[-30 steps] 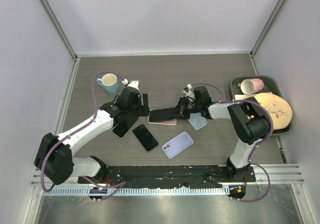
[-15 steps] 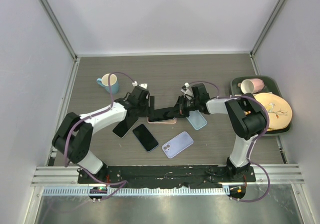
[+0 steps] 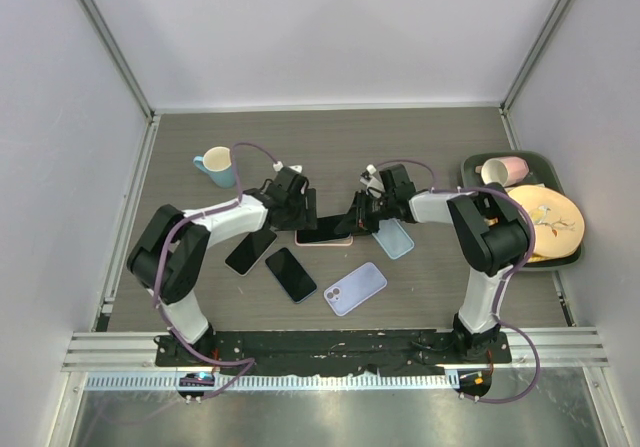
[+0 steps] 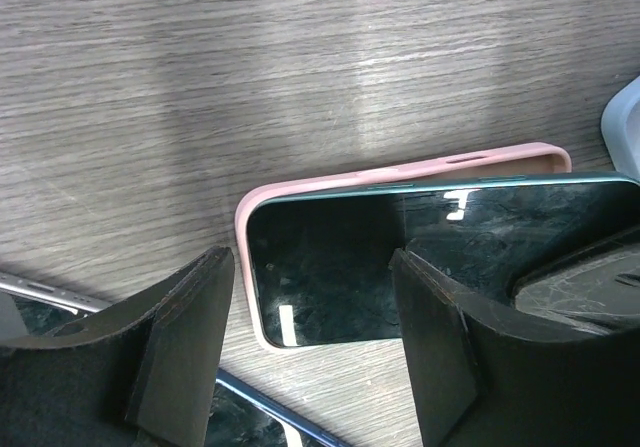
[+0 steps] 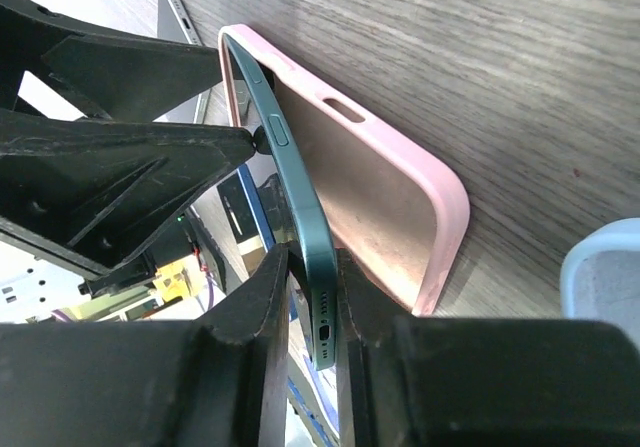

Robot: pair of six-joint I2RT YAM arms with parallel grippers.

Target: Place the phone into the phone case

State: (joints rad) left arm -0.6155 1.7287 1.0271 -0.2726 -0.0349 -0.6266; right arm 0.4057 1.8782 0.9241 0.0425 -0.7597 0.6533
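A pink phone case (image 3: 322,239) lies open side up at the table's middle. A dark green phone (image 3: 325,230) with a black screen rests in it at a tilt, its left end down in the case and its right end raised. My right gripper (image 3: 362,214) is shut on the phone's right end. In the right wrist view my right gripper (image 5: 312,297) clamps the phone's edge (image 5: 290,182) above the case (image 5: 390,207). My left gripper (image 3: 305,209) is open and straddles the phone's left end. The left wrist view shows my left gripper (image 4: 312,297), the screen (image 4: 400,267) and the case rim (image 4: 400,172).
Two dark phones (image 3: 250,251) (image 3: 290,274) and a lavender phone (image 3: 355,288) lie nearer the front. A light blue case (image 3: 394,238) lies right of the pink case. A blue mug (image 3: 218,165) stands at the left. A green tray (image 3: 475,172) with a pink cup (image 3: 502,171) and a plate (image 3: 545,222) is at the right.
My left gripper has moved right, from over the dark phone to the left end of the pink case. My right gripper still holds the phone's right end.
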